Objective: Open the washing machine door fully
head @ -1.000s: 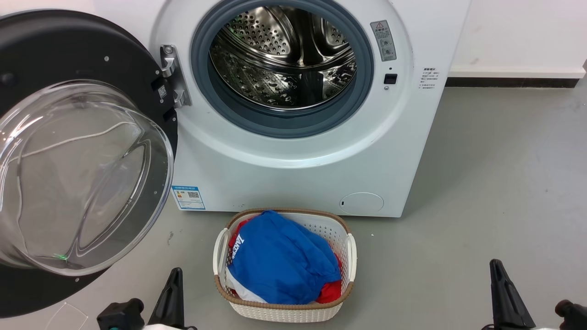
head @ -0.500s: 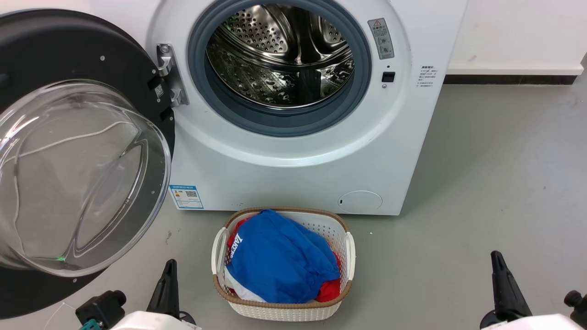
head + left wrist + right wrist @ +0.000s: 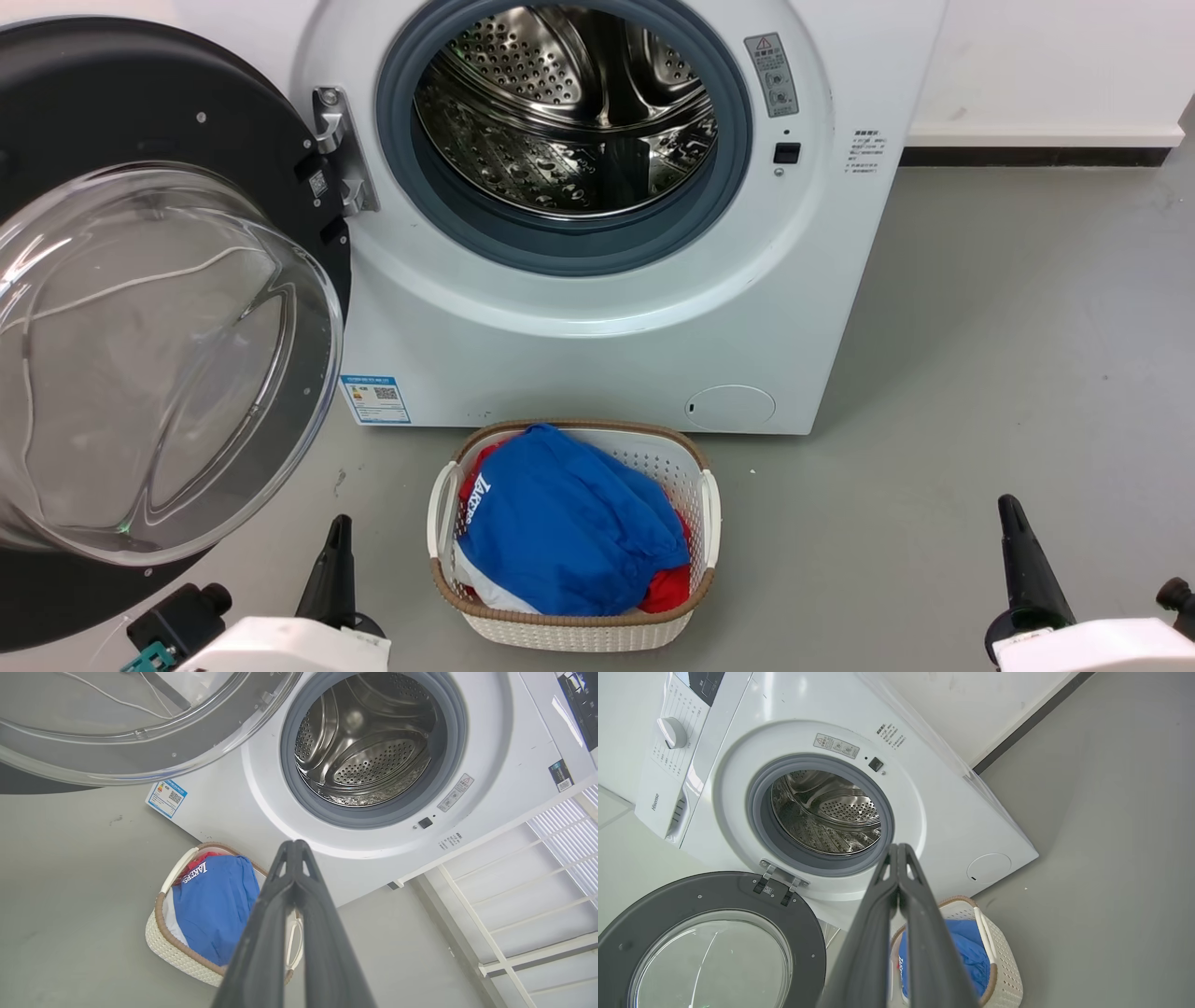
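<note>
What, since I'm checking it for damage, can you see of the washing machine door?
The washing machine door is a big round black ring with small screws and a clear bulging glass bowl at its middle. It hangs swung wide open left of the drum, inner side facing out, joined to the white washing machine by a metal hinge. Nothing else is seen touching it; the shut left gripper sits below, apart.

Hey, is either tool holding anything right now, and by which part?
Nothing is held. The left tool and the right tool are both shut on empty air, apart from the large round glossy black washing machine door, which hangs open.
</note>
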Robot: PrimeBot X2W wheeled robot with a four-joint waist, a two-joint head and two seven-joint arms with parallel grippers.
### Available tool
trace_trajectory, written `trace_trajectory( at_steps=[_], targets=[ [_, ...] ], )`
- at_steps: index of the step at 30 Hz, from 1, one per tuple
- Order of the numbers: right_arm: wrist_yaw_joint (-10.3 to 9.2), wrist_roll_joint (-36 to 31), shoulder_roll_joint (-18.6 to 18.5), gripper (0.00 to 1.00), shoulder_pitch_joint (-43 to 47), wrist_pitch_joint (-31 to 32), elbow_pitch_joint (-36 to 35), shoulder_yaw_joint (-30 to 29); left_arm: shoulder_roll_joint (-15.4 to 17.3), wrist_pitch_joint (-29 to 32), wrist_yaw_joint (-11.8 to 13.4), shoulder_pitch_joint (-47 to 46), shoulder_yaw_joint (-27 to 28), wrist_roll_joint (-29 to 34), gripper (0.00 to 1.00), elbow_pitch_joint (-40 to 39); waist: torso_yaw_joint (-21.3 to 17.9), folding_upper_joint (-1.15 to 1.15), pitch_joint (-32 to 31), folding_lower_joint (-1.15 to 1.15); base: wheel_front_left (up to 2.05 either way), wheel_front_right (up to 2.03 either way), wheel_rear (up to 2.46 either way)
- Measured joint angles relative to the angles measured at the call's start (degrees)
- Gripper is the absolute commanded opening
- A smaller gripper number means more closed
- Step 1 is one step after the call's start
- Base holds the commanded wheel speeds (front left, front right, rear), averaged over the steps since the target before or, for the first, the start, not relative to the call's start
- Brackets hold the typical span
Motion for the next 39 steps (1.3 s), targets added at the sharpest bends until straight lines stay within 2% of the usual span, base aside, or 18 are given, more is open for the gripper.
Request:
trace_trajectory(
  at_steps=[39],
  targets=[
    [-0.01, 23.75, -0.23, 0.00, -5.73, 6.11, 3.78, -0.96, 0.00, 6.16, -1.05, -3.94, 2.30, -25.90, 0.00, 0.96, -0.89, 0.00, 0.78, 0.00, 0.00, 0.00, 0.00]
  ],
)
